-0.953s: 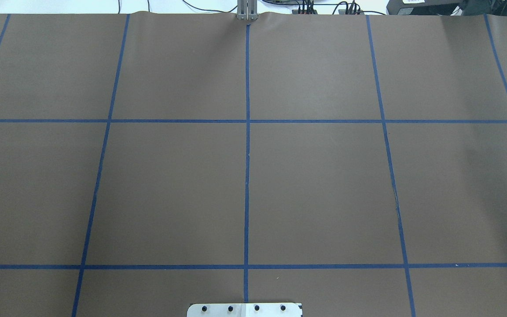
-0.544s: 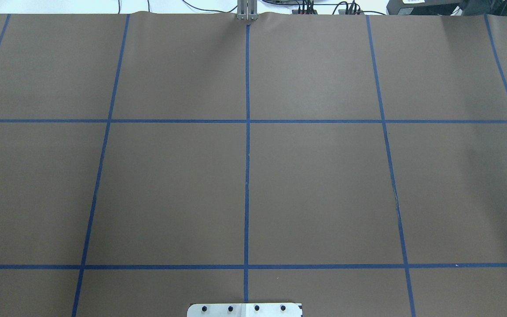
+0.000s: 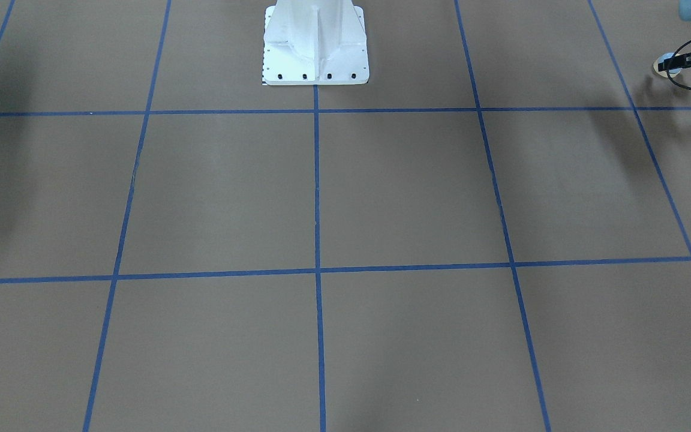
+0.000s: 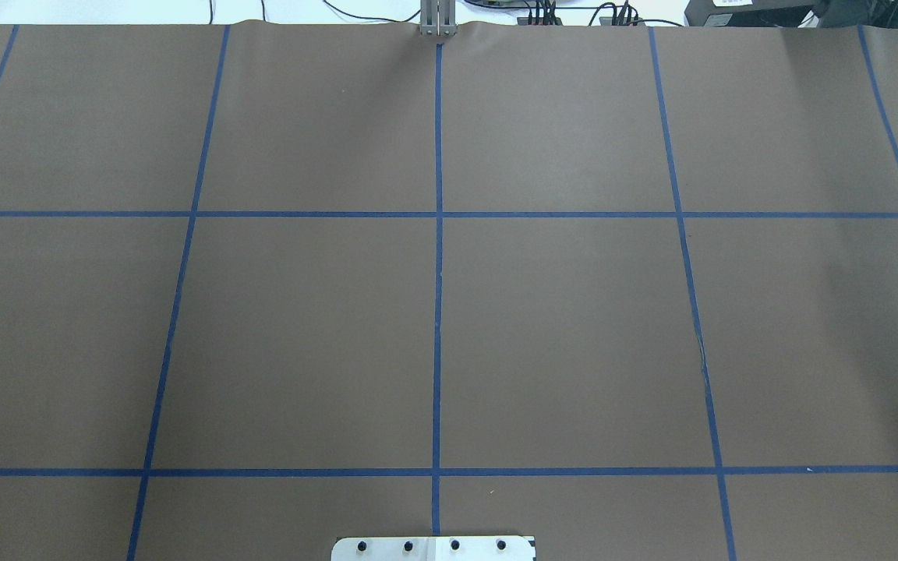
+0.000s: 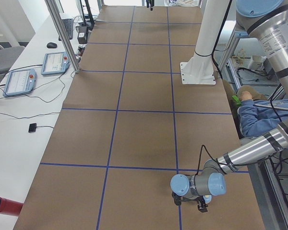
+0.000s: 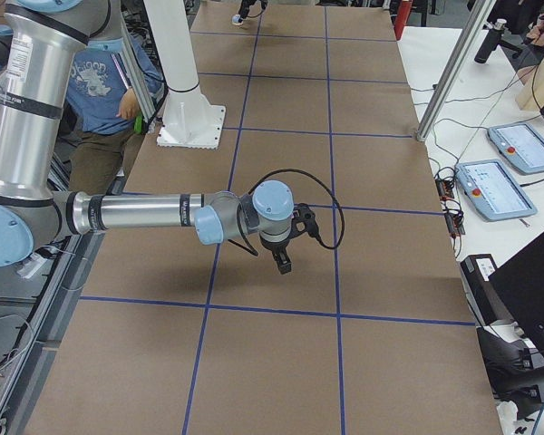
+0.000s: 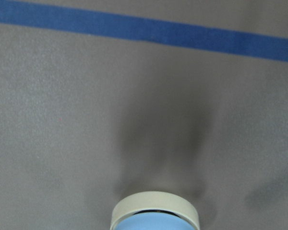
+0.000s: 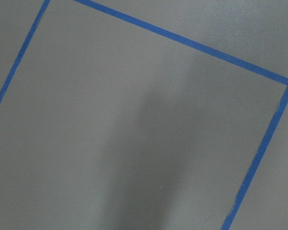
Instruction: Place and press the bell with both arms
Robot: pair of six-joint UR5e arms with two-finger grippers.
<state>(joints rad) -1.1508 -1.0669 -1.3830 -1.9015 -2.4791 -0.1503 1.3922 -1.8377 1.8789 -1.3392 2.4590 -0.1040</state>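
Brown paper covers the tabletop (image 4: 574, 327), and blue tape lines (image 4: 438, 273) split it into large squares. We see a white pedestal (image 3: 315, 45) bolted at the robot's edge of the tabletop, and the overhead view shows neither arm.

Our left arm (image 5: 249, 155) reaches low over the tabletop at its left end. In the front-facing view the left claw (image 3: 678, 62) shows at the upper right edge, small and partly cut off, with the bell (image 3: 664, 63) at its tip. The bell's cream base and pale blue dome are just visible there, right beside the black fingers (image 3: 690, 59). From the left wrist camera the bell (image 7: 155, 214) fills the bottom edge, cream rim above blue dome, with its shadow on the paper ahead of it. The left claw is wide open, not clamped on the bell, but we cannot tell whether the bell touches the paper.

Our right arm (image 6: 145, 214) stretches out level above the tabletop at the opposite end, its claw (image 6: 282, 263) pointing down. It shows only in the side views, and its jaws stand wide open. A black cable (image 6: 322, 204) loops beside that wrist.

A person in a blue top (image 5: 259, 120) sits behind the robot.
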